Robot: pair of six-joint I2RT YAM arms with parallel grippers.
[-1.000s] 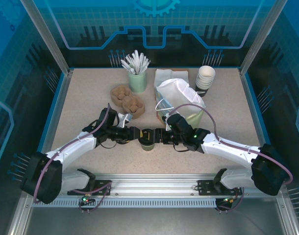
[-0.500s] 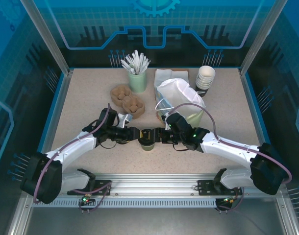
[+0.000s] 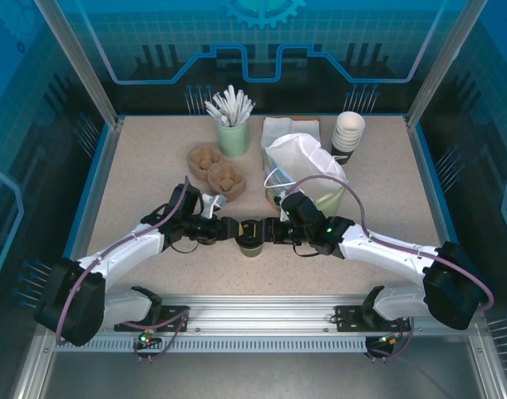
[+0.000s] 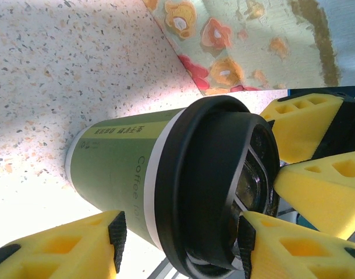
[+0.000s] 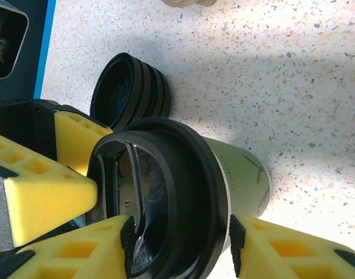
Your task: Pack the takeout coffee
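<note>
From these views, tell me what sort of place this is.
Probably a robot test booth staged as a café counter: blue printed walls, a takeout coffee, stacked cups, a paper bag.

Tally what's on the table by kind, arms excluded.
Lidded coffee: 1
Cup stack: 1
Bag: 1
Pulp carrier: 1, it seems
Stirrer pot: 1
Loose lid stack: 1
Paper pile: 1
Total: 7
</note>
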